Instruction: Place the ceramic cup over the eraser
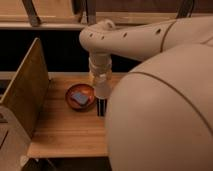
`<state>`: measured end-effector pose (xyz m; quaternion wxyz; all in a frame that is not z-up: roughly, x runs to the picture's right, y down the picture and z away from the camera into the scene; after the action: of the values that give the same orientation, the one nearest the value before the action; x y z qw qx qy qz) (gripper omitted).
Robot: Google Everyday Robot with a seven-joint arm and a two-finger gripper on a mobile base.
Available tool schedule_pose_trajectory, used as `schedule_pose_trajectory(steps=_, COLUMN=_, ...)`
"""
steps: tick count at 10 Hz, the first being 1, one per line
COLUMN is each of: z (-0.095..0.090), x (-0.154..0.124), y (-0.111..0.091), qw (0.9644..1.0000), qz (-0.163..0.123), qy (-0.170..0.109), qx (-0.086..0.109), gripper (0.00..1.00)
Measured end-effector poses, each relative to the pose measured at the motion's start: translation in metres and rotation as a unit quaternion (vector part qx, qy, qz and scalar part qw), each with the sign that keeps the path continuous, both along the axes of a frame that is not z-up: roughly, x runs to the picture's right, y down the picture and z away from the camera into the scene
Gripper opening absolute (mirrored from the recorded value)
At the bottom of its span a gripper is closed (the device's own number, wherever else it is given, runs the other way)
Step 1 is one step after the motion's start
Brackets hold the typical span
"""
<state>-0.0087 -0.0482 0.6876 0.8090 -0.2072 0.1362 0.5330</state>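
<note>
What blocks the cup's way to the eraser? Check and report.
Nothing visible does. The gripper hangs above the table just beside the bowl, which holds a blue-grey slab. Neither cup nor eraser can be made out for sure; the arm hides the table's right side.
</note>
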Motion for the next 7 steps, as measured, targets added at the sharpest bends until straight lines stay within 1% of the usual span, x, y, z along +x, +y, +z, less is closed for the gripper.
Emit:
schedule_pose_trajectory(steps=1, z=-0.007, x=0.006, y=0.0, qw=0.9999, qz=0.012, qy=0.006, qx=0.001, gripper=0.0)
schedule_pose_trajectory(steps=3, z=-0.015, x=0.016, y=0.01, qw=0.9994, qz=0.033, qy=0.011, qx=-0.007, gripper=0.0)
schedule_pose_trajectory(steps=5, z=-0.015, x=0.017, y=0.028, qw=0.9985, qz=0.051, qy=0.004, qx=-0.019, gripper=0.0)
schedule_pose_trajectory(steps=6, z=-0.013, x=0.014, y=0.034, qw=0.9984, qz=0.053, qy=-0.001, qx=-0.021, gripper=0.0)
schedule_pose_trajectory(steps=7, z=-0.01, x=0.01, y=0.039, qw=0.9982, qz=0.057, qy=-0.011, qx=-0.016, gripper=0.0)
